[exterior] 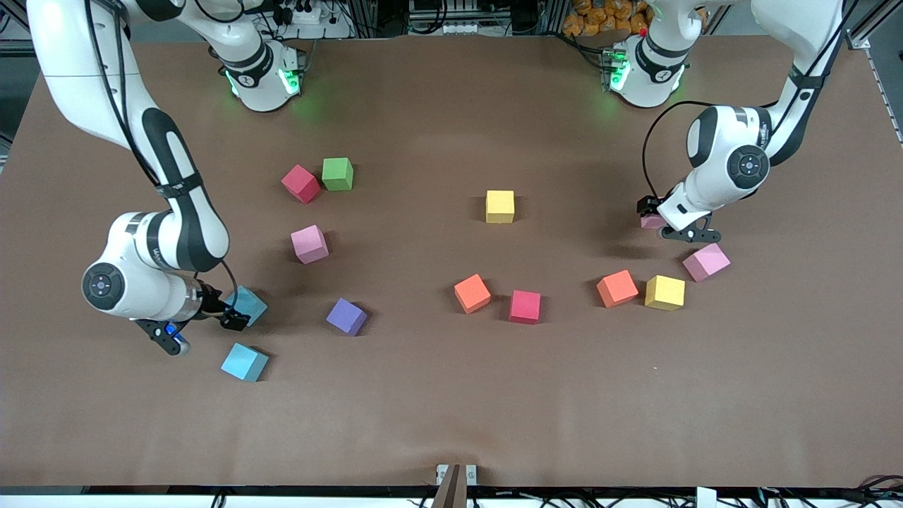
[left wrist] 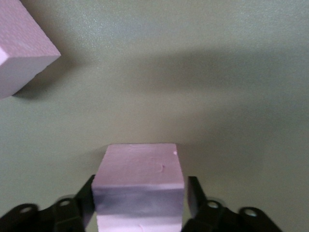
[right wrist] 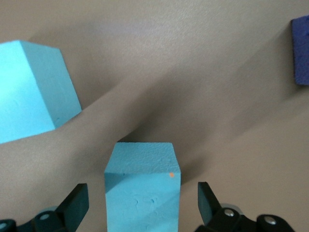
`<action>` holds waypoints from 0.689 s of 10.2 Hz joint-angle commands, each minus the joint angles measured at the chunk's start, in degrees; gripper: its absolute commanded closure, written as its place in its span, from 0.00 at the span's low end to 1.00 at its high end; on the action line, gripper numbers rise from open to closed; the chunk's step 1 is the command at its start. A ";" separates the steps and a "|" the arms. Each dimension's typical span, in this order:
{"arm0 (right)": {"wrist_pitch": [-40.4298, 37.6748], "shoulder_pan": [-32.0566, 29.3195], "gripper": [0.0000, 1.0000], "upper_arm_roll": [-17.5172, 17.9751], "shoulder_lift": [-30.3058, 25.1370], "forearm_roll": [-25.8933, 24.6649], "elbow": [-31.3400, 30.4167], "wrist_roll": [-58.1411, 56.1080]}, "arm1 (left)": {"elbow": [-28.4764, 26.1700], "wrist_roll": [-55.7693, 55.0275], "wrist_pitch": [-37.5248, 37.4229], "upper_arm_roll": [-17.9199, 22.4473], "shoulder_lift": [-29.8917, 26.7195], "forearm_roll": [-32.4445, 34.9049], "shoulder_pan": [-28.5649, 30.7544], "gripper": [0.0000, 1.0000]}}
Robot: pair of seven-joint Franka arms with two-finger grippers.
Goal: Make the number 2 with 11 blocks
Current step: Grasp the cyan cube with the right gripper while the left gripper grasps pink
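At the counter's (exterior: 451, 423) left-arm end the left claw (left wrist: 140, 200) is closing around a pink block (left wrist: 139, 186) and could tip it, while at the other end the right claw (right wrist: 142, 203), spread around a cyan block (right wrist: 141, 191), may nudge it askew; no 2 yet.

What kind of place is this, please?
Probably a robotics lab: a brown-covered table with two robot arms mounted on it, scattered foam cubes such as a yellow cube, and cables and power strips along the edge by the arms' bases.
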 commanded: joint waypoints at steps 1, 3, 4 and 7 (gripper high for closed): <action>0.16 0.55 0.00 -0.42 0.67 0.96 -0.54 -0.21 | 0.14 -0.49 0.33 -0.10 0.77 1.14 0.33 0.95; 0.25 0.90 0.01 -0.42 0.93 0.96 -0.72 -0.21 | 0.32 -0.84 0.24 -0.10 0.60 1.05 0.68 1.00; 0.34 1.16 0.02 -0.42 1.28 0.96 -0.72 -0.21 | 0.49 -2.06 0.16 -0.02 0.07 1.05 1.03 1.00; 0.34 1.60 0.10 -0.42 1.90 0.96 -0.81 -0.56 | 2.16 -13.55 -0.46 -0.36 -2.30 1.05 1.21 1.00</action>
